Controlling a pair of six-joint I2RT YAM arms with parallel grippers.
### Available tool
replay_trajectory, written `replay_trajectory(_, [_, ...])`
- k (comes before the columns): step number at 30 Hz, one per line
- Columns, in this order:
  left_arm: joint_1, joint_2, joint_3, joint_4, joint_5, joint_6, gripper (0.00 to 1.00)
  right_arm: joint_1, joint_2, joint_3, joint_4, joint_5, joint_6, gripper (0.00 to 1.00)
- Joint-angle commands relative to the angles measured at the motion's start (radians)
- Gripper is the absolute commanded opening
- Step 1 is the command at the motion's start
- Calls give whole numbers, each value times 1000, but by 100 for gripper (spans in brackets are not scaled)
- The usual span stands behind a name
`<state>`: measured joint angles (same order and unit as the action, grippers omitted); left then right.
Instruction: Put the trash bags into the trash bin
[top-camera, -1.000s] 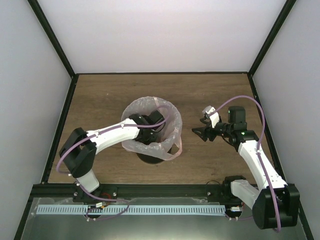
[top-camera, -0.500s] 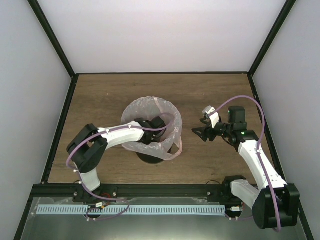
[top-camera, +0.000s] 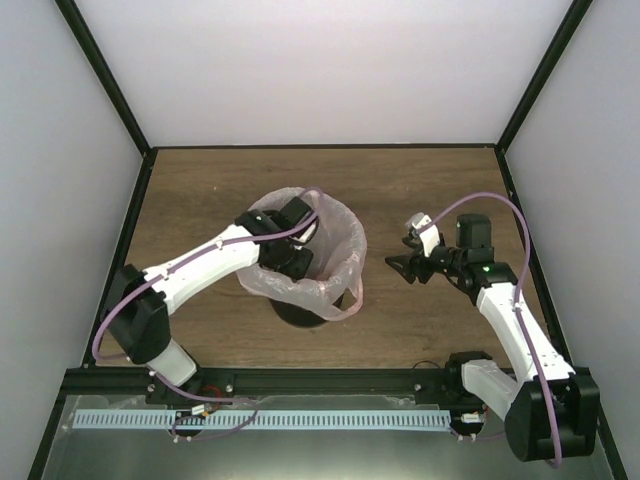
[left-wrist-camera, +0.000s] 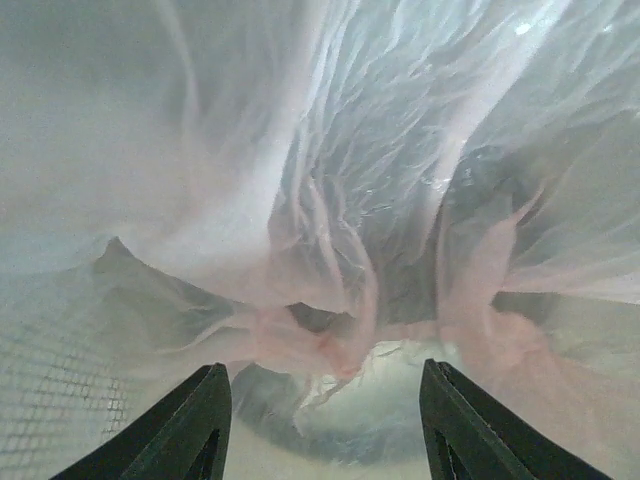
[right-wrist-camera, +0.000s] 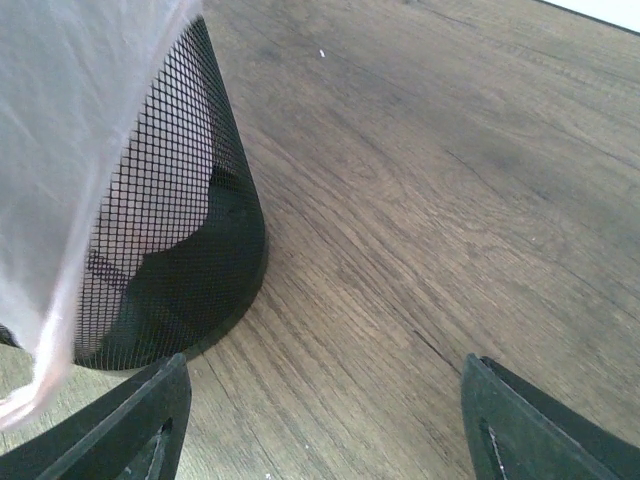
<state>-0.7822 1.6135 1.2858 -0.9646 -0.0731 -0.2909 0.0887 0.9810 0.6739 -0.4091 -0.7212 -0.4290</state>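
Observation:
The pale-pink translucent trash bag (top-camera: 342, 240) lines the round black mesh trash bin (top-camera: 300, 316), its mouth spread over the rim and one handle hanging down the right side. My left gripper (top-camera: 296, 263) is open inside the bag's mouth. In the left wrist view the crinkled bag (left-wrist-camera: 350, 190) fills the frame ahead of the spread gripper (left-wrist-camera: 322, 368), with nothing between the jaws. My right gripper (top-camera: 401, 267) is open and empty, well above the table to the right of the bin. The right wrist view shows the bin's wall (right-wrist-camera: 185, 230), the bag's edge (right-wrist-camera: 70, 120) and the open gripper (right-wrist-camera: 325, 360).
The wooden table (top-camera: 210, 190) is enclosed by white walls with black corner posts (top-camera: 105, 85). A black rail (top-camera: 330, 381) runs along the near edge with both arm bases on it.
My left arm has stretched out: its elbow swung left and its wrist rose toward the bag's far rim, gripper still inside the bag. The right arm has not moved.

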Motion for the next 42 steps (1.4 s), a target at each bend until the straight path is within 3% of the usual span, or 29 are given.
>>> replay_trajectory(1, [10, -57, 68, -44, 135, 54, 55, 8, 14, -1, 10, 6, 1, 75])
replay_trajectory(5, [10, -115, 122, -42, 209, 68, 56, 8, 27, 1, 13, 16, 2, 75])
replay_trajectory(10, [11, -149, 91, 13, 183, 55, 57, 9, 36, -1, 18, 17, 2, 75])
replay_trajectory(15, [10, -105, 53, 36, 143, 51, 56, 8, 58, 2, 13, 0, 3, 75])
replay_trajectory(26, [3, 17, 204, 9, 135, 106, 52, 15, 66, 2, 9, 0, -2, 77])
replay_trajectory(34, [3, -173, 390, -54, 61, 79, 57, 20, 94, 9, 2, 6, -5, 78])
replay_trajectory(38, [12, -354, 318, 4, -72, 54, 68, 23, 110, 14, -4, -6, -7, 78])
replay_trajectory(42, [55, -408, 264, -92, -234, 37, 75, 25, 112, 14, -5, -2, -8, 78])
